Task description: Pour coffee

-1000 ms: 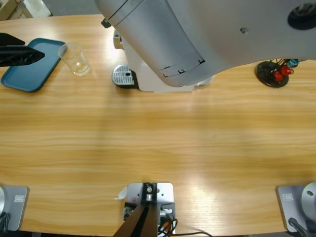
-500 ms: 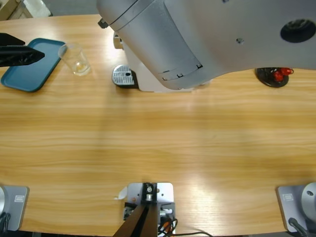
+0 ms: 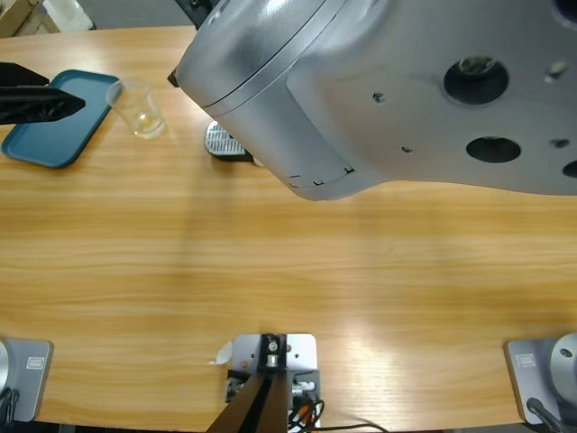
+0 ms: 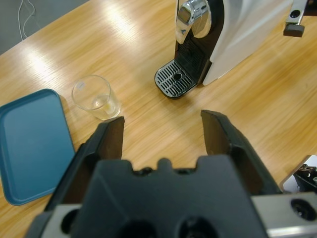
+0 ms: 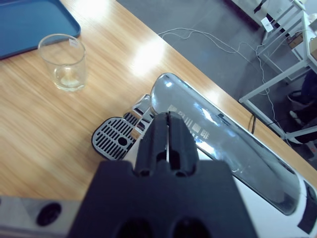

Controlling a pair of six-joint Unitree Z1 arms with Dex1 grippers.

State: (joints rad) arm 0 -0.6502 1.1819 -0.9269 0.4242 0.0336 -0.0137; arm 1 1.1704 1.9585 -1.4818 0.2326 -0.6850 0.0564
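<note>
Left gripper point(image 4: 162, 130) hangs with its jaws spread wide and nothing between them, aimed across the table point(image 3: 288, 271) at the glass point(image 4: 96, 97) and the coffee machine point(image 4: 218, 34). In the high view only its black tips show, cut off by the left edge and reaching over the blue tray point(image 3: 54, 117). The tray lies at the table's far left corner, part of it hidden by the left gripper. The glass stands upright on the wood just beside the tray's right edge, apart from both grippers.

The coffee point(image 5: 68, 79) is hard to make out: a thin, pale brownish layer at the bottom of the glass, clearest in the right wrist view. Bare wood separates the glass from the machine's drip grate point(image 3: 221, 140), which holds nothing.

From above, that grate is nearly all of the machine that can be seen. The silver right arm point(image 3: 388, 90) hangs close under the camera and covers the rest, along with the table's far right. The right gripper point(image 5: 167, 130) has its jaws pressed together on nothing, above the machine's glossy curved top. Whether it touches the top cannot be told.

The near half of the table lies open from side to side. Beyond the far edge, the right wrist view shows grey floor, loose cables and a white frame.
</note>
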